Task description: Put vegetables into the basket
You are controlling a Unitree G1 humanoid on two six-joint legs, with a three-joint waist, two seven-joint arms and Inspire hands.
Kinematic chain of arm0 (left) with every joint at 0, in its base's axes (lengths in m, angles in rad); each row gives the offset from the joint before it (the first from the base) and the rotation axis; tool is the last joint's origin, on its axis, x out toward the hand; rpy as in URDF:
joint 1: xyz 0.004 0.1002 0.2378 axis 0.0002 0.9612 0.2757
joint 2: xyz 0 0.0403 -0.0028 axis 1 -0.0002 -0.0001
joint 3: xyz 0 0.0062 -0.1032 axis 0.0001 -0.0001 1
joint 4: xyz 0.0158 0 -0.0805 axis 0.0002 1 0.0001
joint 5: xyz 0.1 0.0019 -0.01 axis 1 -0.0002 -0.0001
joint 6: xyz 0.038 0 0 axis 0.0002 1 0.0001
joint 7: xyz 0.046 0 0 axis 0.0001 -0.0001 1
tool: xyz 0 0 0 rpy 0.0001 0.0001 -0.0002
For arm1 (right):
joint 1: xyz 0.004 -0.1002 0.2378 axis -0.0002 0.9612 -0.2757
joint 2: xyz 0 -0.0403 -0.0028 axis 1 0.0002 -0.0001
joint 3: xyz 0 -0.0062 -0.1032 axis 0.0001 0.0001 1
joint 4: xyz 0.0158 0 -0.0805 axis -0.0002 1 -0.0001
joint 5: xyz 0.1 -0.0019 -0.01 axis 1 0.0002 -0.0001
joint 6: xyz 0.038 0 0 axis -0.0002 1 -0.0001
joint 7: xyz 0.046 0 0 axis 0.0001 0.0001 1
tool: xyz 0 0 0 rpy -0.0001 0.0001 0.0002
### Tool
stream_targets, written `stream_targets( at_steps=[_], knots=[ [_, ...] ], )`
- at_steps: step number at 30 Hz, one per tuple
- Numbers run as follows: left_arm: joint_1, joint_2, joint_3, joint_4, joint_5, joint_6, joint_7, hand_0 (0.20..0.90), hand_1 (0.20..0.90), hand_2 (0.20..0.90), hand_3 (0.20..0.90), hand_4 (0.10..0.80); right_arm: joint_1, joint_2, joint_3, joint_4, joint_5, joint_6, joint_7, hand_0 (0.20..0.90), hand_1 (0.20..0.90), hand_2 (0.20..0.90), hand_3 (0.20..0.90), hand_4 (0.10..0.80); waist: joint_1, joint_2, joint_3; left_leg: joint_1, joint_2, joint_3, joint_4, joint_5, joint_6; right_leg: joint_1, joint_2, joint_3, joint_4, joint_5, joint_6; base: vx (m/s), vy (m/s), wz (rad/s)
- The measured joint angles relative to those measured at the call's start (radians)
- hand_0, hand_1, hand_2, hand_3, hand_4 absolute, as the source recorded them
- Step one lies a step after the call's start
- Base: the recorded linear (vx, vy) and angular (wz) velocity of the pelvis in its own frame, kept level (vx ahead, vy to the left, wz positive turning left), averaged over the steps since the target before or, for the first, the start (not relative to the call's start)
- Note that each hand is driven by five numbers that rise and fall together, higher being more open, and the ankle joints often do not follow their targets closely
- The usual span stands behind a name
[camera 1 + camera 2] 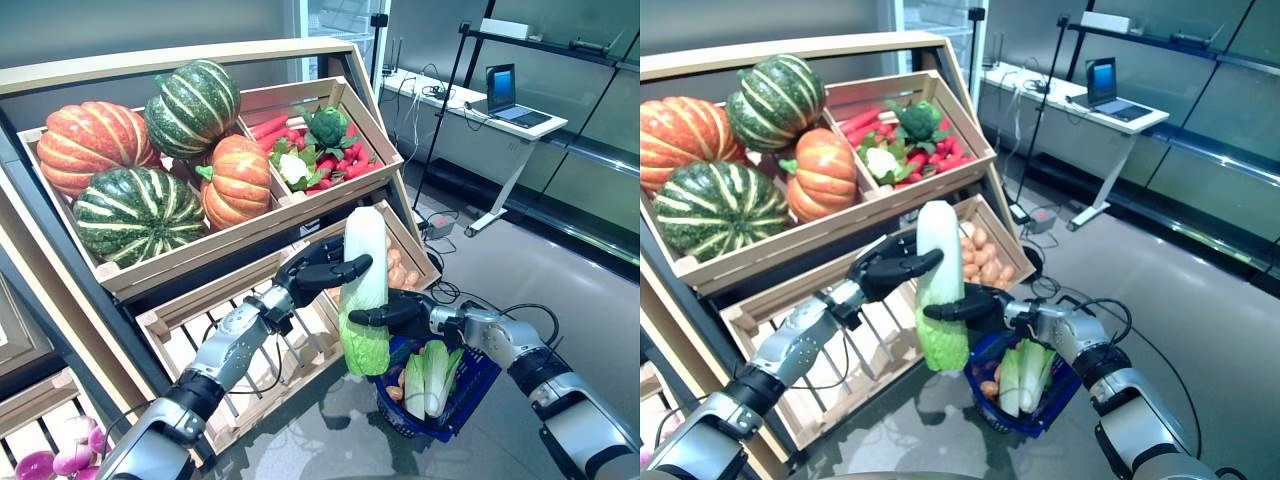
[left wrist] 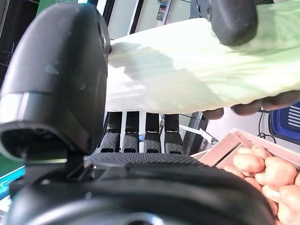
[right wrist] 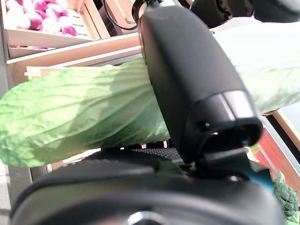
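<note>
Both hands grip one long pale-green napa cabbage point(image 1: 366, 290), which stands almost upright in the air, white stem end up and leafy end down. The left hand point(image 1: 318, 268) has its fingers and thumb curled round the upper white part; the right hand point(image 1: 392, 314) is closed round the middle, a little lower. The cabbage hangs just to the left of the blue plastic mesh basket point(image 1: 470, 392) that sits low on the right, and its leafy end is near the basket's left rim but still outside it. Inside the basket another green-and-white leafy vegetable point(image 1: 428, 375) already lies, with some small brown pieces beside it.

I judge the step in hand is to carry the cabbage over the rim and lower it in. To do it well, one hand should probably let go first, so the two arms do not pull against each other; then the cabbage should be tilted to lie along the basket, because upright it may tip out. The leaves are soft, so the grip should stay on the firm white part.

For room: behind and to the left is the wooden slatted crate point(image 1: 225, 330), and the crate of brown potatoes point(image 1: 404, 268) is just behind the cabbage, so the free way is to the right and near side, over the grey floor point(image 1: 560, 260). The upper crates with striped green and orange pumpkins point(image 1: 160, 160) are well apart
</note>
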Motion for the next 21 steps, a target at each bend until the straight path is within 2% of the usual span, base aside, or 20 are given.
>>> stream_targets(
  at_steps=[7, 11, 21],
  knots=[
    [0.006, -0.01, -0.02, -0.017, 0.002, 0.039, -0.001, 0.9, 0.9, 0.9, 0.9, 0.8, 0.008, 0.004, -0.021, 0.034, 0.018, -0.003, -0.074, 0.3, 0.3, 0.3, 0.3, 0.4, -0.006, 0.0, 0.0, 0.0, 0.0, 0.006, 0.0, 0.0, 0.0, -0.003, 0.0, 0.003, 0.0, 0.0, 0.0, 0.0, 0.0, 0.0],
    [0.029, -0.045, -0.023, -0.036, 0.003, 0.048, -0.002, 0.9, 0.9, 0.9, 0.9, 0.8, 0.028, 0.001, -0.048, 0.057, 0.017, -0.007, -0.077, 0.3, 0.3, 0.3, 0.3, 0.4, -0.015, 0.001, 0.0, 0.001, 0.001, 0.01, 0.0, 0.0, 0.0, -0.005, 0.001, 0.007, 0.0, 0.0, 0.0, -0.001, -0.002, -0.01],
    [0.066, -0.042, -0.042, -0.032, 0.023, 0.092, -0.006, 0.9, 0.9, 0.9, 0.9, 0.8, 0.133, 0.002, -0.089, 0.107, 0.007, -0.036, -0.074, 0.3, 0.3, 0.3, 0.3, 0.4, -0.016, 0.002, -0.001, -0.003, 0.001, 0.021, 0.0, -0.001, 0.001, -0.021, 0.002, 0.025, 0.0, 0.002, -0.001, -0.003, -0.022, -0.04]
  ],
)
